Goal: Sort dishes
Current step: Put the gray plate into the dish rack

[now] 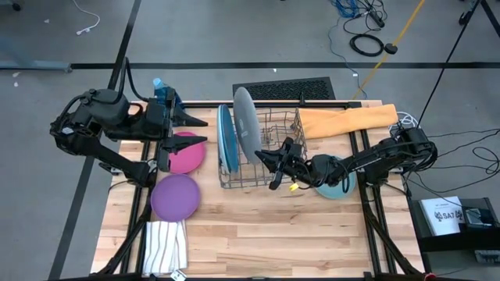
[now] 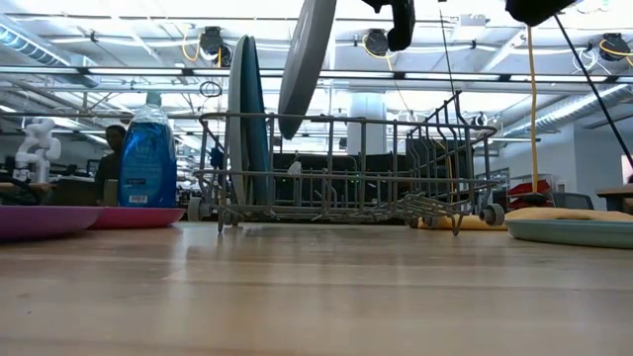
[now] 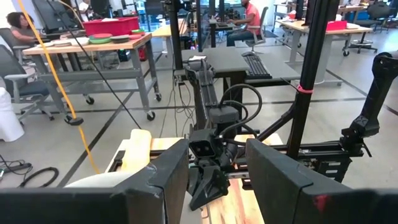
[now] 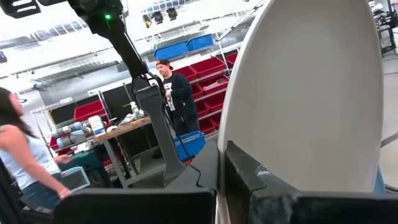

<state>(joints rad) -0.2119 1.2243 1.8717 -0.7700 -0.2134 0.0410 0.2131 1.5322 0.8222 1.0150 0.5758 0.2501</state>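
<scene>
- Right gripper clamps the grey plate on edge, tilted above the rack, just beside the racked blue plates.
- Left gripper, part open and empty, hangs over the magenta plate.

1. We count six plates: grey, light blue and dark blue at the frame's centre, magenta and purple at left, teal at right.
2. One rack, centre.
3. One soap bottle, upper left.
4. Two cloths: striped lower left, orange upper right.
5. Two arms, two grippers: left, right.
</scene>
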